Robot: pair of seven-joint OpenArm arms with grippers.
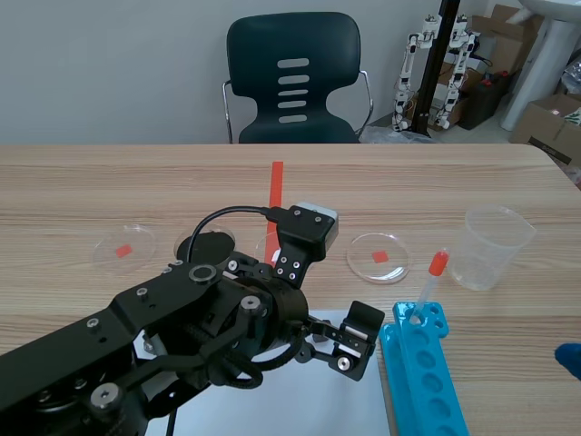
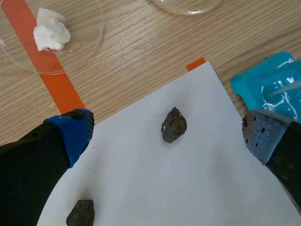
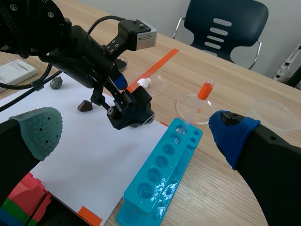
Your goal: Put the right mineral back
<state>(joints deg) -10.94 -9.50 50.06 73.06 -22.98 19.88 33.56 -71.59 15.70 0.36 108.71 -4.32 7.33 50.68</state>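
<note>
Left gripper [image 2: 168, 137] is spread wide over the white paper sheet [image 2: 155, 188]. A dark brown mineral [image 2: 174, 125] lies on the sheet between its fingers, untouched. A second dark mineral [image 2: 81, 213] lies at seven o'clock of it. A white lump [image 2: 51, 32], possibly mineral, sits in a petri dish [image 2: 91, 42] at eleven o'clock. Right gripper [image 3: 136, 132] is spread, holding nothing.

A: Minerals, quick?
B: Four. One dark brown rock [image 2: 174, 125], lumpy with rusty flecks, lying loose on the white paper [image 2: 155, 188], nothing touching it.
A: Second?
B: A grey-brown rock [image 2: 80, 213] on the same sheet, well apart from the first. Only part of it shows, so the shape's hard to call.
A: Third?
B: A white lump [image 2: 51, 32], chalky and in chunks, maybe two pieces. It sits inside a clear dish [image 2: 84, 33], off the paper.
</note>
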